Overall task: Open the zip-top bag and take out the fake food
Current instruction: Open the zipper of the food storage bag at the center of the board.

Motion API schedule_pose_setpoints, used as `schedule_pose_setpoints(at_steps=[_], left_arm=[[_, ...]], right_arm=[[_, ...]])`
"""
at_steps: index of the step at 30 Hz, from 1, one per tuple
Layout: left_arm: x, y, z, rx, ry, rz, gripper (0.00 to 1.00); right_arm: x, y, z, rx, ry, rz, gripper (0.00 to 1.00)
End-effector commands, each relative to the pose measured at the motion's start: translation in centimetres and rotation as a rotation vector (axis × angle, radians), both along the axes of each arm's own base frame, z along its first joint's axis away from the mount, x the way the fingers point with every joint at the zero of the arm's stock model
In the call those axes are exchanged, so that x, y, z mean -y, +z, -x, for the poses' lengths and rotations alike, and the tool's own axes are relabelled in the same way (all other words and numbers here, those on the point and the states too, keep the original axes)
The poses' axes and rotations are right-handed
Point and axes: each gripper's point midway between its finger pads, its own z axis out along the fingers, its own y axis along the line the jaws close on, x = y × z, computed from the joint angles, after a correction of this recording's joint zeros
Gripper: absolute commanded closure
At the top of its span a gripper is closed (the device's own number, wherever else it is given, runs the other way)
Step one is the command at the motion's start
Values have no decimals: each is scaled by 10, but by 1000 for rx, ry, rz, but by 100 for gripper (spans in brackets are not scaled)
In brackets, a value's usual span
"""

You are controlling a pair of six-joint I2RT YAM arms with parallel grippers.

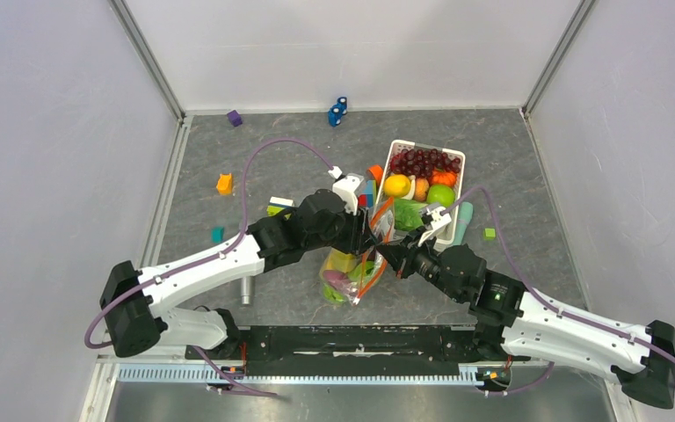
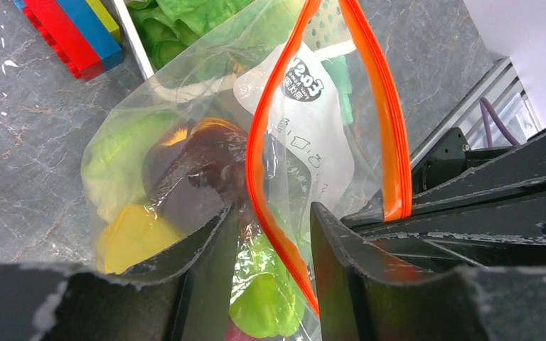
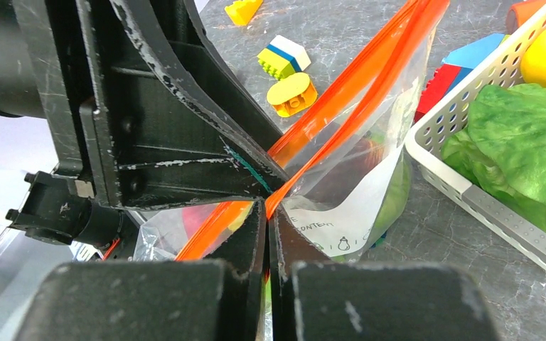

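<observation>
The clear zip-top bag point(image 1: 352, 272) stands mid-table between both arms, its orange zipper strip point(image 2: 263, 142) parted into two lips. Through the film I see the fake food: a dark purple eggplant point(image 2: 192, 177), a yellow corn cob point(image 2: 131, 234), a pale green cabbage point(image 2: 117, 163) and a green fruit point(image 2: 266, 305). My left gripper point(image 2: 271, 213) is open at the bag mouth. One zipper lip and loose film run between its fingers without being pinched. My right gripper point(image 3: 268, 206) is shut on the other orange lip of the bag point(image 3: 341, 177), just right of the left gripper point(image 1: 371, 236).
A white slatted basket point(image 1: 460, 160) stands directly behind the bag, holding dark red grapes point(image 1: 424, 163), lettuce point(image 3: 526, 135) and round fruit. Building blocks lie around: red and blue ones point(image 2: 71, 32) by the bag, a yellow one point(image 3: 291, 94), an orange one point(image 1: 224, 183), and blue ones point(image 1: 338, 112) at the back.
</observation>
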Motion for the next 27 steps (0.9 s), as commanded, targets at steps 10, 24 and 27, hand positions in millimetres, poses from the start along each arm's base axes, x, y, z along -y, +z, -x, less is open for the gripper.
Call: schedule_pose_setpoints(at_steps=[10,24,27], left_arm=[[7,2,-9,17,27,7,76],[-45,67,-21,221,113,-40,98],[-61,82,-22,267,131,-78,98]], right_arm=[[-1,14,0,34,7,-43,100],[-29,28,-8,71,60,26,100],[-40,36,-14,87,66,34,100]])
